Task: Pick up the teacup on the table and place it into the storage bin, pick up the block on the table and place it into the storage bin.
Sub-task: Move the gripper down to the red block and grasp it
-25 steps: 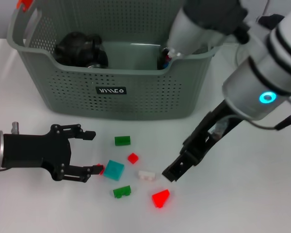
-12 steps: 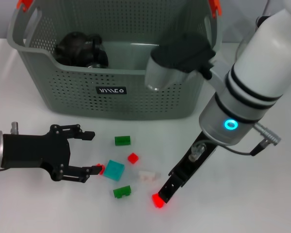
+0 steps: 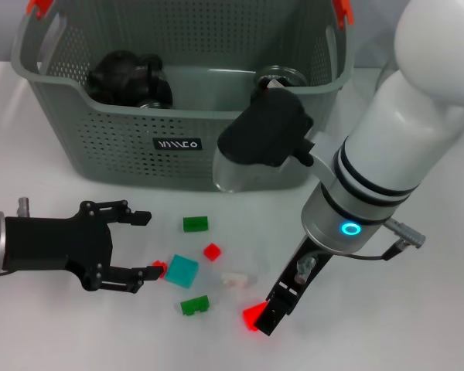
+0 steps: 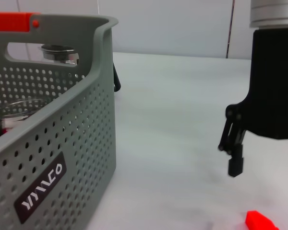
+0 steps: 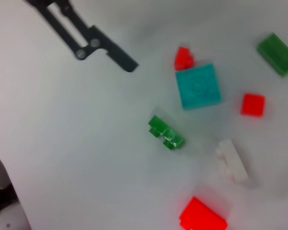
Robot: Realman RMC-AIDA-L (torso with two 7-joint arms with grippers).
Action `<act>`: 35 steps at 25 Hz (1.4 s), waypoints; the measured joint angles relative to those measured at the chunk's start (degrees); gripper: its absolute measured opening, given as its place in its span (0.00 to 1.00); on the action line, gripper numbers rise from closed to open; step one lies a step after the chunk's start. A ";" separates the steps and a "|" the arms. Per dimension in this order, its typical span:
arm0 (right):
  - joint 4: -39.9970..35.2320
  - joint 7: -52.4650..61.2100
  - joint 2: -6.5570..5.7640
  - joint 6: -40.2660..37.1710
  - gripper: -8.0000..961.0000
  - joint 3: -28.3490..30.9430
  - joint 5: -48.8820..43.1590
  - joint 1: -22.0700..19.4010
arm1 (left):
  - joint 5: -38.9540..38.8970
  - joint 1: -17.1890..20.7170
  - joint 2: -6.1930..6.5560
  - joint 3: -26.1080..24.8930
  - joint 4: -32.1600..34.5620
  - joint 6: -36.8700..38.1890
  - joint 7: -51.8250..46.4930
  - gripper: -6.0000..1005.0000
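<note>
We reach right pincer [image 3: 267,318] onto red wedge-shaped plastic block [image 3: 254,316], bench 6 o'clock; finger spread: fully open. Centre before closing. Grey-green perforated plastic storage bin [image 3: 178,147] at 12 o'clock. Left pincer [image 3: 145,244] open, 9 o'clock.

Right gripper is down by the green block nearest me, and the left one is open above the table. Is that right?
Not quite. In the head view the right gripper is down by the red block, not a green one; the green block lies apart from it. The left gripper is indeed open above the table.
</note>
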 joint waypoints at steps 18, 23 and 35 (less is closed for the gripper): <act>2.97 -19.72 0.18 9.32 0.94 -5.70 0.64 -2.00 | -0.17 0.28 -0.01 -1.62 -1.27 -0.04 -0.27 0.84; 3.16 -19.86 0.38 9.81 0.89 -7.25 1.35 -1.51 | -0.17 0.27 -0.01 -1.66 -1.27 -0.03 -0.30 0.84; 3.75 -19.25 0.55 12.75 0.86 -10.82 1.69 -1.29 | -0.23 0.16 -0.01 -1.66 -1.27 -0.03 -0.32 0.84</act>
